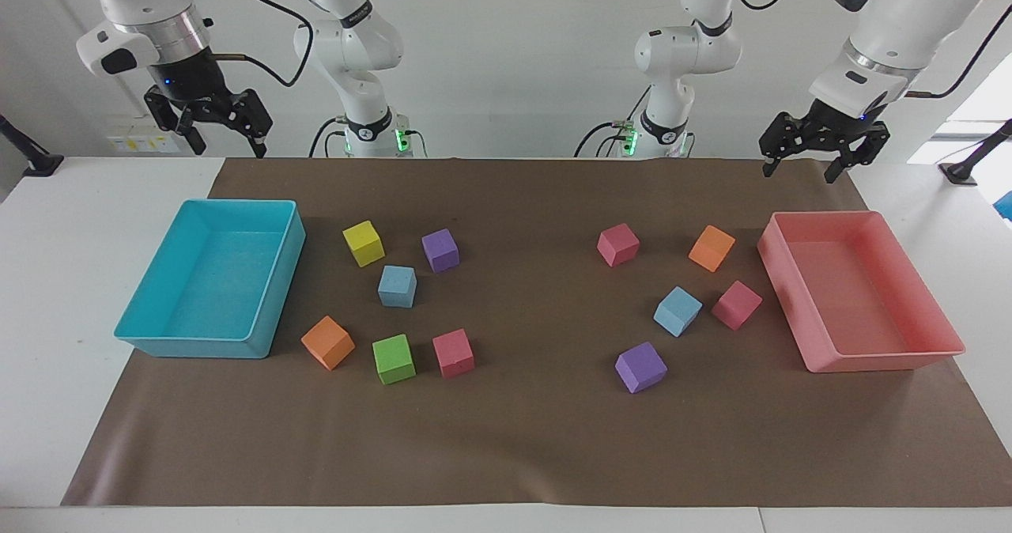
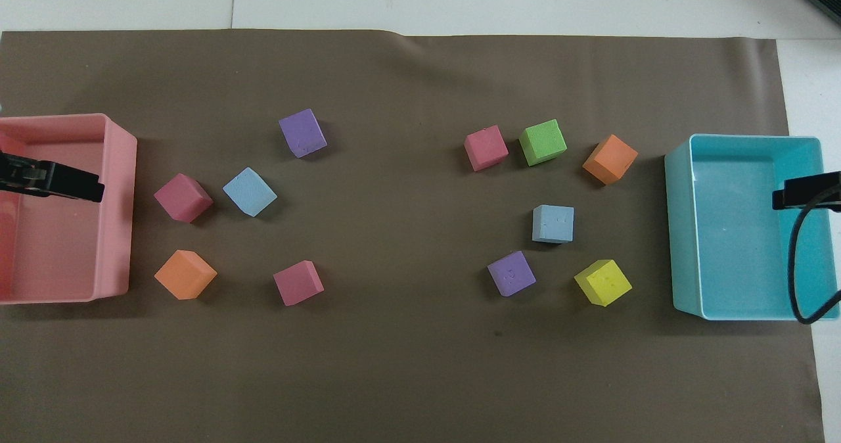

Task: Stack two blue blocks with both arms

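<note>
The left gripper (image 1: 802, 164) is hanging with fingers spread wide and holding nothing, up over the pink tray (image 1: 941, 343). The right gripper (image 1: 228, 137) is likewise gaping and empty above the turquoise tray (image 1: 277, 280). One blue block (image 1: 677, 311) is sitting beside a pink cube (image 1: 736, 304) toward the left arm's end; the other blue block (image 1: 397, 286) is lying between a yellow cube (image 1: 364, 243) and a green cube (image 1: 394, 358).

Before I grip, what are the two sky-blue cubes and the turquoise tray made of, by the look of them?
Sky-blue cube toward the right arm's end: probably foam, matte, with small pits on top. Sky-blue cube toward the left arm's end: same matte, glare-free look. Turquoise rectangular tray: likely moulded plastic, smooth, thin-walled.
</note>
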{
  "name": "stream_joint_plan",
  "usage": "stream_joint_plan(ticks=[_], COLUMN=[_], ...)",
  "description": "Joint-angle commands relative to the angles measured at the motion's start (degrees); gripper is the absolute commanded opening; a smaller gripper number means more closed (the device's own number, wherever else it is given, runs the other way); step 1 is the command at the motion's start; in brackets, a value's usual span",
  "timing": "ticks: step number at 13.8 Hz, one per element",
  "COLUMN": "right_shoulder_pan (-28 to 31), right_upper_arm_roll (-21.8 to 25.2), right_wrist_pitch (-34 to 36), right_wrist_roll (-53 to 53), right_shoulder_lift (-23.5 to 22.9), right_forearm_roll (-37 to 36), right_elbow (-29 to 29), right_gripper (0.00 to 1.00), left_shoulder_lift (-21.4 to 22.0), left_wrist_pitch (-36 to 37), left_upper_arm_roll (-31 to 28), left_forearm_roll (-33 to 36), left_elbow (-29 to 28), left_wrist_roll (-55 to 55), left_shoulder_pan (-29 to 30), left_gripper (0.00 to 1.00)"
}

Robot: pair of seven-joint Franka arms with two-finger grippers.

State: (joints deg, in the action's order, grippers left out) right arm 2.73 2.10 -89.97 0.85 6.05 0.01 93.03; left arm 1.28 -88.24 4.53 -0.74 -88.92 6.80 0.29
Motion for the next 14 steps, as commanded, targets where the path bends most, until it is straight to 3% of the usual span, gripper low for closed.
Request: stream_joint_plan(ticks=[1, 6, 9, 14], right_shoulder_pan=[0.2, -2.4, -8.0, -14.4], right_upper_arm_roll=[-0.4, -1.0, -1.0, -1.0], right_wrist_pitch=[0.2, -2.1, -9.7, -18.1], right_wrist_roll=[-0.1, 4.0, 13.1, 15.7], right_shoulder_lift=[1.2, 0.7, -1.9, -7.7], right_forearm_roll=[0.1, 0.3, 0.6, 0.6], right_elbow=[0.3, 4.8, 8.6, 13.4], right_gripper=[1.0, 1.0, 1.0, 1.0], left_shoulder_lift=[-0.1, -0.1, -0.5, -4.9], left_wrist_pitch=[0.2, -0.8, -3.5, -9.5], left_upper_arm_roll=[-0.6, -0.6, -0.6, -0.7], left_forearm_roll=[-0.6, -0.6, -0.6, 0.5], left_elbow=[0.8, 0.8, 0.3, 0.5], left_wrist_roll=[0.6, 0.7, 0.6, 0.5], left_shoulder_pan=[-0.7, -0.8, -0.7, -1.5], left_gripper=[1.0, 1.0, 1.0, 1.0])
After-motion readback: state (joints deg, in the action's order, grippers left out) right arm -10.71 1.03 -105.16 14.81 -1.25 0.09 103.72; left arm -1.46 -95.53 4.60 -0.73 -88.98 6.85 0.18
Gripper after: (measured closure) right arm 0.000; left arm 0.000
